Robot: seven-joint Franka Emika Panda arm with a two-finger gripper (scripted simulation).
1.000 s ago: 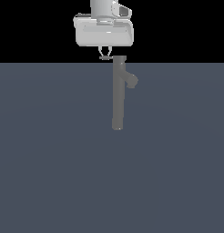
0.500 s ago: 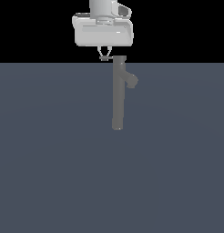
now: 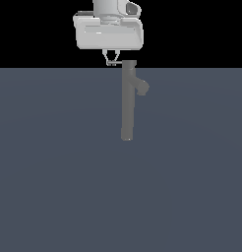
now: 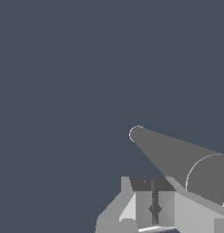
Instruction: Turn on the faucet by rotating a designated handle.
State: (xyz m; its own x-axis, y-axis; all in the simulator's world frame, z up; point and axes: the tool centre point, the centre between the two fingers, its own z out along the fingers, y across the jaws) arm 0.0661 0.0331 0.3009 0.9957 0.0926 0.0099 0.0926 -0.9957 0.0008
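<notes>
1. The counter (image 3: 54,197) is a flat grey expanse with the faucet (image 3: 127,106) standing upright near the middle, its stubby spout (image 3: 141,87) angled toward the exterior view's right.
2. The pincer (image 3: 110,60) hangs just beside the faucet's top, on the exterior view's left.
3. The handle (image 3: 115,63) is a thin rod there, between the fingertips; whether they grip it, I cannot tell.
4. I'd sweep sideways around the column, holding height level so the thin rod doesn't slip out.
</notes>
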